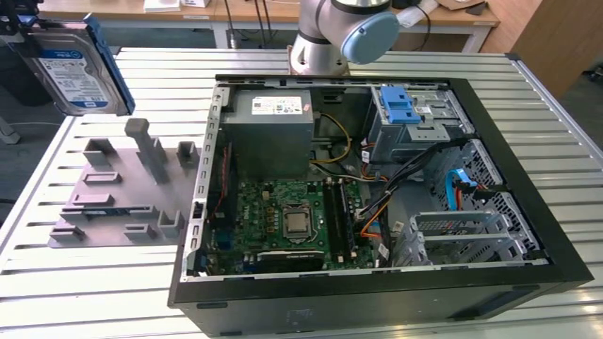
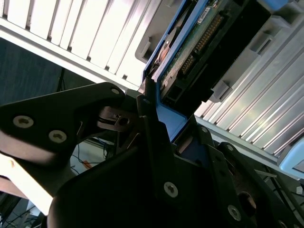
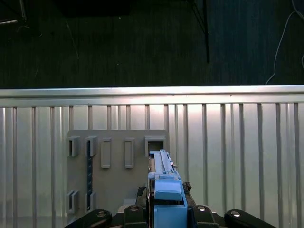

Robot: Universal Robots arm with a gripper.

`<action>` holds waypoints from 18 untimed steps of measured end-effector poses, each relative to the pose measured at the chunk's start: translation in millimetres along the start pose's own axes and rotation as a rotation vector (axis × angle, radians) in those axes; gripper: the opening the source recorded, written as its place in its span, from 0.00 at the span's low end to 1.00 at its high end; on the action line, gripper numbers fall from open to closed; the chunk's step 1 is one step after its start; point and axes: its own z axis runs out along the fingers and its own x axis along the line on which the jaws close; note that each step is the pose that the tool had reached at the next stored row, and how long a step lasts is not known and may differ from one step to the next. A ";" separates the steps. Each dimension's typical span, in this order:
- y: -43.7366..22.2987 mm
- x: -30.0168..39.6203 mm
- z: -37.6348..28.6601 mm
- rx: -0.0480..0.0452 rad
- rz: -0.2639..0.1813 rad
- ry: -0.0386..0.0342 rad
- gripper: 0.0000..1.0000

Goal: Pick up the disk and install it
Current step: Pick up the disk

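silver disk [image 1: 73, 70], pinched by the gripper [image 2: 164, 118], stands upright (long axis near vertical, label showing).

Open computer case [image 1: 377, 304] — grey holder [image 1: 123, 187] beside it

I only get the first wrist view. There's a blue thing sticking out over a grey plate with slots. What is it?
Observer: It's the disk. The exterior view shows its silver face with a white-and-blue label.
Operator: Is it lying on the plate?
Observer: No. In the exterior view it hangs in the air above the plate, touching none of the slots.
Operator: What holds it up?
Observer: The hand. In the second wrist view its fingers pinch the disk's blue frame.
Operator: What else is on the table?
Observer: An open computer case, on the exterior view's right of the plate.
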 end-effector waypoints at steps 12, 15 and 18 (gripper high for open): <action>0.1 -0.2 -11.2 0.0000 0.000 0.0000 0.37; 0.1 -0.3 -13.9 0.0000 0.000 0.0000 0.37; 0.1 -0.3 -16.7 0.0001 0.000 0.0000 0.37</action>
